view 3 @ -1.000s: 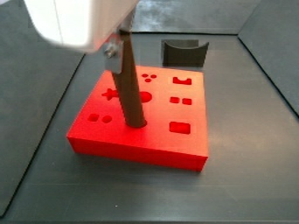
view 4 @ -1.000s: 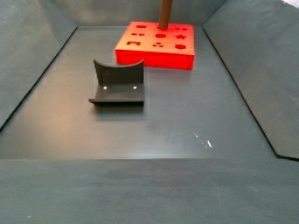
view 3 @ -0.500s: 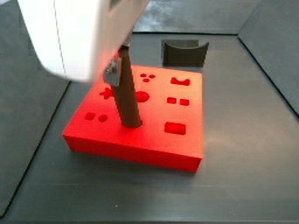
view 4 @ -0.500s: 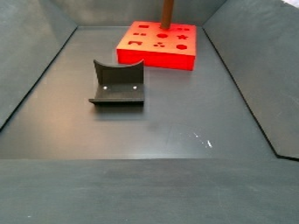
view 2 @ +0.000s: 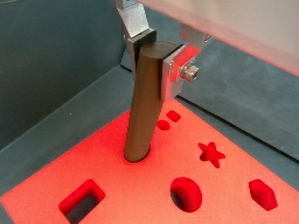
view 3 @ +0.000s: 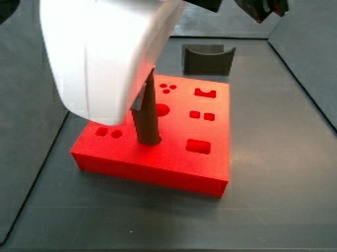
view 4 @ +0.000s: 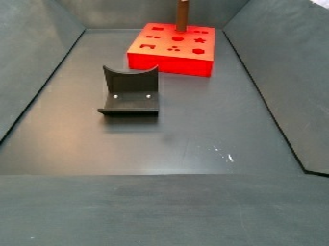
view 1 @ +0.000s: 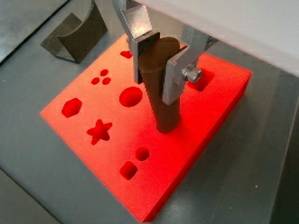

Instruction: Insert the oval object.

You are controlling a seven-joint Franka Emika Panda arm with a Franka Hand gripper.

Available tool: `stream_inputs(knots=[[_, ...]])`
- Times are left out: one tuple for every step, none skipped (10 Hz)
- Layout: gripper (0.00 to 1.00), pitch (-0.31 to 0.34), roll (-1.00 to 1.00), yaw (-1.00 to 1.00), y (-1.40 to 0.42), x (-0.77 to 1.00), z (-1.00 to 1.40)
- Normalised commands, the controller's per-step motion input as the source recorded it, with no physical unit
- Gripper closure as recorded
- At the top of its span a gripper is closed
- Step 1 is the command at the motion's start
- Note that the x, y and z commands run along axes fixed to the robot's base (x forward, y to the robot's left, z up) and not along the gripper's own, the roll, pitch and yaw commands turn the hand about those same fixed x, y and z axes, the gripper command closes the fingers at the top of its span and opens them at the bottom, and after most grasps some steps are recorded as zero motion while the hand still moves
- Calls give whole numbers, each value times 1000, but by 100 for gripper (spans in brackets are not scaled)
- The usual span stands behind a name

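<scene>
Brown and slim, the oval peg point(view 2: 146, 105) stands tilted with its tip in a hole of the red plastic block point(view 1: 111, 166), clamped between the gripper point(view 1: 163, 63) fingers; seating it fully remains.

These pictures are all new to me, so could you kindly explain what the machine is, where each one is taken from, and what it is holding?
It is a single robot arm whose tool is two flat silver fingers. Two cameras sit on its wrist and look down along the fingers; two more stand beside the table. The tool is over the red block and grips the top of a long brown peg, which stands nearly upright with its lower end in one of the block's holes. The block's top has several shaped holes, among them a star and an oval. Apart from it, on the dark floor, stands a dark grey U-shaped holder. In a side view the arm's big white body hides most of the tool.
</scene>
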Motion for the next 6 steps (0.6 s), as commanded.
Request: stream_inputs(knots=[[100, 54, -197, 31, 440, 409, -271], [100, 71, -77, 0, 209, 329, -306], [100, 0, -59, 0, 51, 163, -277], [100, 0, -63, 0, 54, 103, -243], [100, 0, -73, 0, 126, 174, -403], [100, 0, -181, 0, 286, 286, -714]])
